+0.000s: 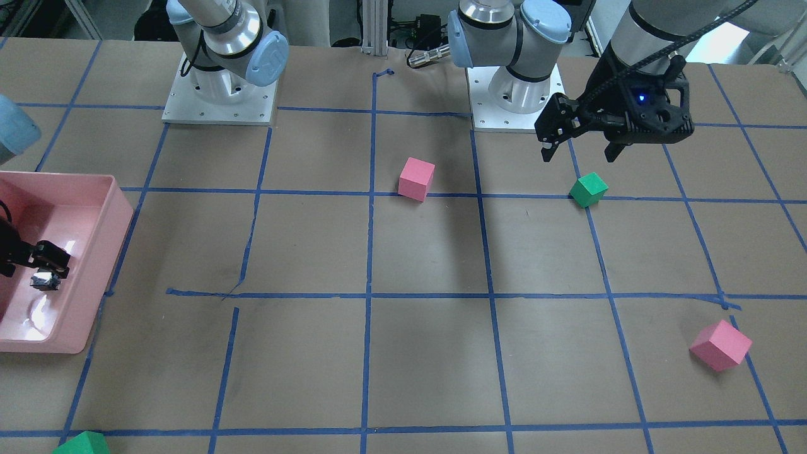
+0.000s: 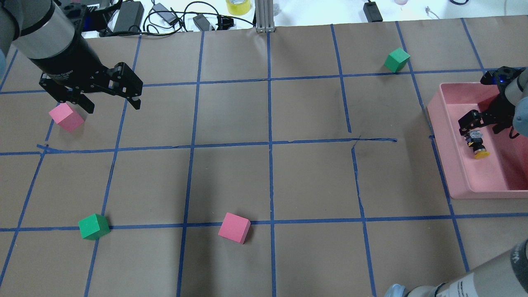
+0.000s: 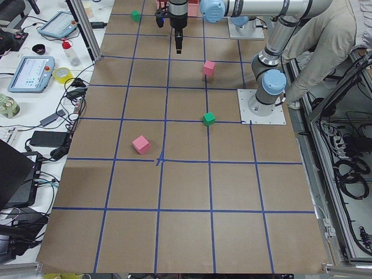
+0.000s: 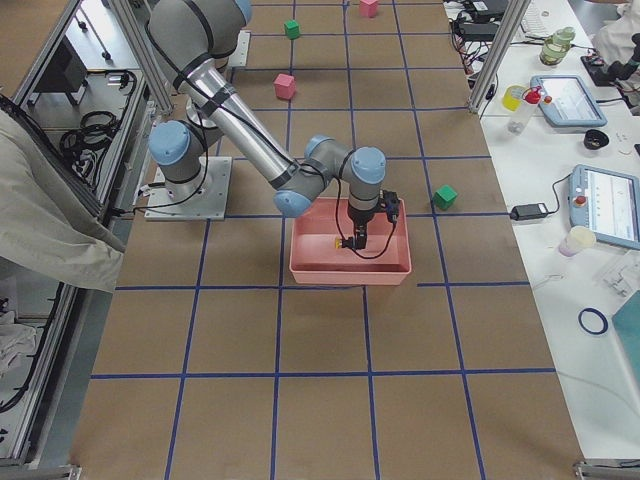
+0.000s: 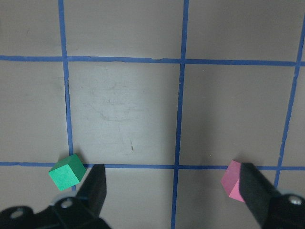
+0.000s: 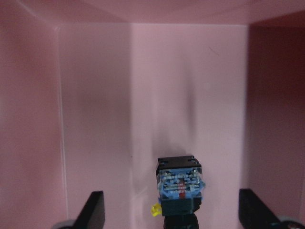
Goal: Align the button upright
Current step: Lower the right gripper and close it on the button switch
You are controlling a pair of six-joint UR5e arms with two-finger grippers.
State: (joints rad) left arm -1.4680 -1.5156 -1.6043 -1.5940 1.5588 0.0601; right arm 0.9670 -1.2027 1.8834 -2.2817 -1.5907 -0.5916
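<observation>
your right pincer (image 2: 479, 126) hangs spread wide inside the pink bin (image 2: 486, 193), and the button (image 2: 477, 145) lies on its side on the bin floor just below it, squarely in the gap in the wrist view. its long axis runs from the grey base on the far side to the yellow cap nearer the robot, crosswise to the closing line. the left pincer (image 2: 112, 105), also wide, is well apart across the desk (image 2: 268, 185), so this looks like the right arm's job.

Both arms (image 1: 220, 25): silver-grey tubes, pale blue joint caps (image 1: 268, 60), white screwed base plates (image 1: 220, 112). Left gripper (image 1: 580, 153): black, blue LED (image 1: 641, 98) lit, black cable (image 1: 656, 53) along forearm, white lettering (image 2: 62, 75) on wrist. Right gripper (image 2: 478, 130): black.
</observation>
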